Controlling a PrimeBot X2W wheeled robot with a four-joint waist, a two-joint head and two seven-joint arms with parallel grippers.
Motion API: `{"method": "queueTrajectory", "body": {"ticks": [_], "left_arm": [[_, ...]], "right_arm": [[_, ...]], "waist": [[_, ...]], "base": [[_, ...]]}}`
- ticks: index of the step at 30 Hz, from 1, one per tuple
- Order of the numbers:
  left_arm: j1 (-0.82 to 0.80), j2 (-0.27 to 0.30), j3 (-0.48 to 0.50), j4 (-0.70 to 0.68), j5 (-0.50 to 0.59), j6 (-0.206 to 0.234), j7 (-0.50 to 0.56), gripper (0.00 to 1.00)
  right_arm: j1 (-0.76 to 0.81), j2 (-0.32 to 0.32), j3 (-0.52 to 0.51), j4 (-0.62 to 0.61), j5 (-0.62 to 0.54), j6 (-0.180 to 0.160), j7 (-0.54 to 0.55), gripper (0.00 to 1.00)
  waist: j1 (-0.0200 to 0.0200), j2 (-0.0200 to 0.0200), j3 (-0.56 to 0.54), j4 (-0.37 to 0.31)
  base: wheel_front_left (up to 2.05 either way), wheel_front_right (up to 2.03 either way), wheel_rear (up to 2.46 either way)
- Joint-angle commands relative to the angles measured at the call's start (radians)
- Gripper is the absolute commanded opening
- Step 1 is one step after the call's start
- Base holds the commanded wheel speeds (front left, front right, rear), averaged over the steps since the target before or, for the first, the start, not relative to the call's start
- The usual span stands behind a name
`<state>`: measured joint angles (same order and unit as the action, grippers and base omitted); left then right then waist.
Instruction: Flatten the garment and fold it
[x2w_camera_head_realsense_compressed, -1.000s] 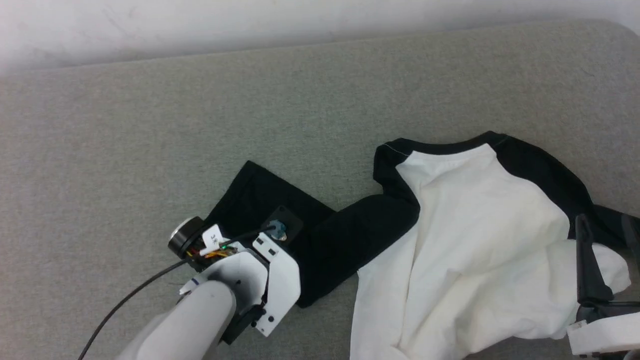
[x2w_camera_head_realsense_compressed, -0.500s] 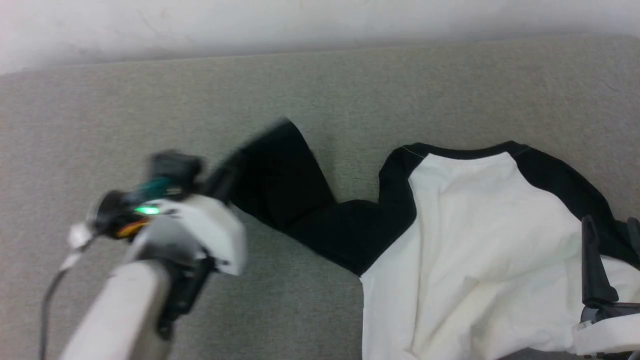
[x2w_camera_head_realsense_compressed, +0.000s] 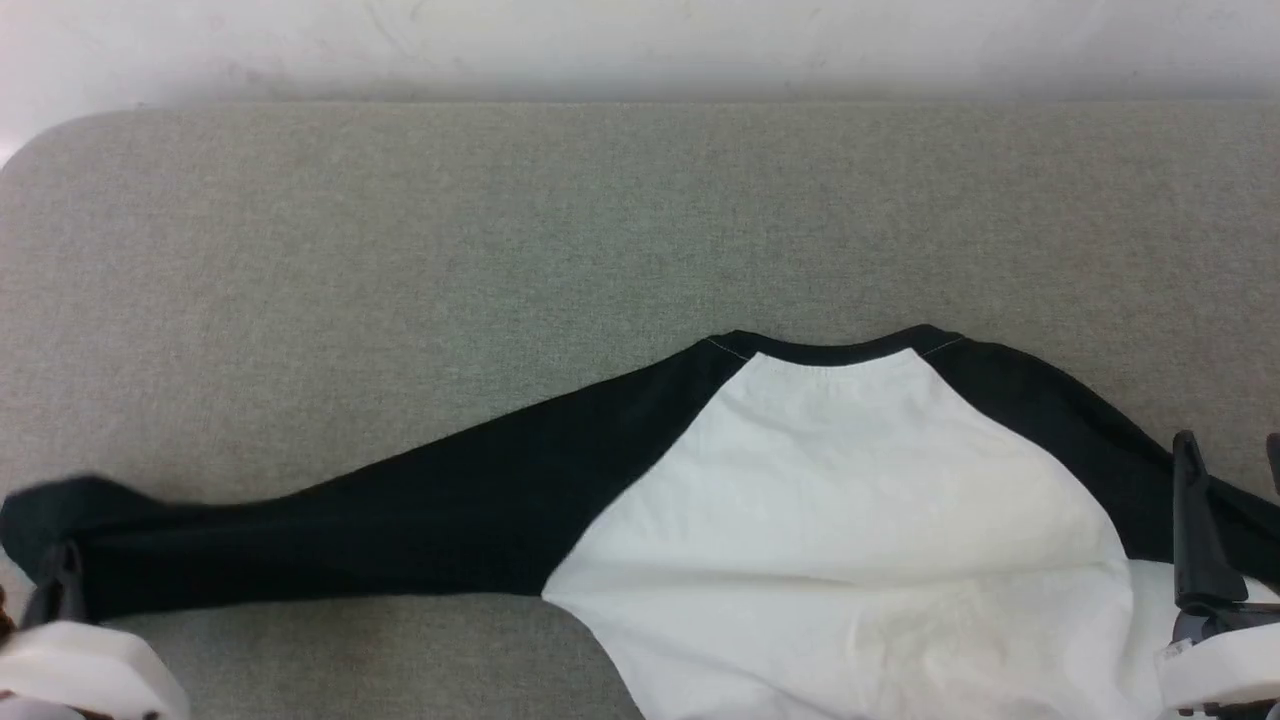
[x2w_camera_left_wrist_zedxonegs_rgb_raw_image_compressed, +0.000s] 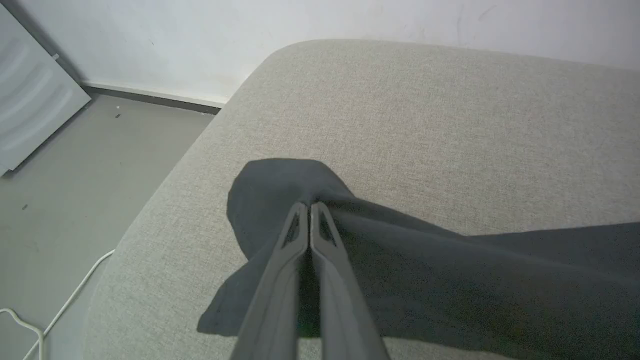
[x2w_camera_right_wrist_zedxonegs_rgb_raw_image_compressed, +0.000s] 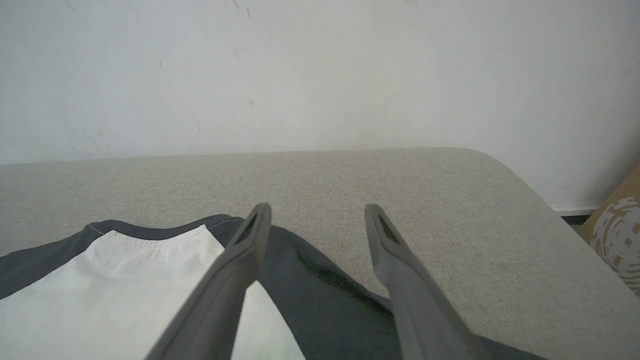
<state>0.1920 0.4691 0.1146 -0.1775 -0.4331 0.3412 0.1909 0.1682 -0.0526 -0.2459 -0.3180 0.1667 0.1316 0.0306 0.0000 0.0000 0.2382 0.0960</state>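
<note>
Grey table (x2w_camera_head_realsense_compressed: 400, 250), garment (x2w_camera_head_realsense_compressed: 850, 520) sleeve pinched in left tool (x2w_camera_left_wrist_zedxonegs_rgb_raw_image_compressed: 310, 204), right tool (x2w_camera_right_wrist_zedxonegs_rgb_raw_image_compressed: 317, 207) wide over other sleeve.

The garment (x2w_camera_head_realsense_compressed: 850, 520) is white in the body, black at sleeves and collar — the surface (x2w_camera_head_realsense_compressed: 400, 250) a flecked grey-beige weave, the wall (x2w_camera_head_realsense_compressed: 640, 40) off-white.

The left gripper (x2w_camera_left_wrist_zedxonegs_rgb_raw_image_compressed: 310, 206) and right gripper (x2w_camera_right_wrist_zedxonegs_rgb_raw_image_compressed: 317, 210) each carry 2 long, tapered dark-grey fingers (x2w_camera_right_wrist_zedxonegs_rgb_raw_image_compressed: 400, 270) with slotted tips, set in white housings (x2w_camera_head_realsense_compressed: 1215, 675).
</note>
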Motion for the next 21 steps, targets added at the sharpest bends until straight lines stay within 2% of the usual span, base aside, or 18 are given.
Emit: {"method": "queueTrajectory", "body": {"ticks": [1,3,4,5,6,7,8,10,16,18,21], "left_arm": [[0.000,-0.009,0.001,0.000,-0.005,0.006,-0.010,0.00],[0.007,-0.032,-0.019,0.015,-0.016,-0.004,-0.024,0.00],[0.002,-0.042,-0.028,0.021,-0.018,-0.008,-0.032,0.05],[-0.007,-0.050,-0.040,0.026,-0.018,-0.012,-0.038,0.29],[-0.016,-0.057,-0.052,0.030,-0.017,-0.015,-0.042,0.46],[-0.028,-0.064,-0.062,0.028,-0.015,-0.016,-0.046,0.96],[-0.041,-0.069,-0.070,0.023,-0.015,-0.017,-0.049,1.00],[-0.067,-0.061,-0.083,0.003,-0.007,-0.024,-0.047,1.00],[-0.169,0.012,-0.113,-0.169,0.040,-0.046,0.012,1.00],[-0.219,0.036,-0.155,-0.217,0.061,-0.068,0.050,1.00],[-0.307,0.047,-0.256,-0.236,0.079,-0.123,0.118,1.00]], "right_arm": [[-0.002,0.002,0.000,-0.005,-0.005,-0.001,0.002,1.00],[-0.004,0.002,0.000,-0.007,-0.009,-0.001,0.008,1.00],[-0.006,0.002,0.001,-0.008,-0.011,-0.001,0.011,1.00],[-0.007,0.002,0.002,-0.008,-0.013,-0.001,0.014,1.00],[-0.008,0.002,0.004,-0.009,-0.015,-0.001,0.017,1.00],[-0.009,0.002,0.005,-0.009,-0.015,-0.001,0.020,1.00],[-0.010,0.002,0.007,-0.010,-0.016,-0.001,0.022,1.00],[-0.009,0.002,0.011,-0.010,-0.016,-0.001,0.025,1.00],[-0.002,0.002,0.011,-0.006,-0.005,-0.001,0.024,1.00],[-0.003,0.002,0.015,-0.001,-0.001,-0.001,0.020,1.00],[-0.004,0.002,0.021,0.007,0.006,-0.001,0.013,1.00]], "waist": [[0.0000,0.0000,0.002,0.002],[0.0000,0.0000,0.003,0.004],[0.0000,0.0000,0.002,0.005],[0.0000,0.0000,0.001,0.005],[0.0000,0.0000,0.000,0.005],[0.0000,0.0000,-0.001,0.005],[0.0000,0.0000,-0.002,0.004],[0.0000,0.0000,-0.006,0.000],[0.0000,0.0000,-0.007,-0.023],[0.0000,0.0000,-0.002,-0.033],[0.0000,0.0000,0.011,-0.046]], "base": [[0.00,0.00,0.00],[0.00,0.00,0.00],[0.00,0.00,0.00],[0.00,0.00,0.00],[0.00,0.00,0.00],[0.00,0.00,0.00],[0.00,0.00,0.00],[0.00,0.00,0.00],[0.00,0.00,0.00],[0.00,0.00,0.00],[0.00,0.00,0.00]]}}
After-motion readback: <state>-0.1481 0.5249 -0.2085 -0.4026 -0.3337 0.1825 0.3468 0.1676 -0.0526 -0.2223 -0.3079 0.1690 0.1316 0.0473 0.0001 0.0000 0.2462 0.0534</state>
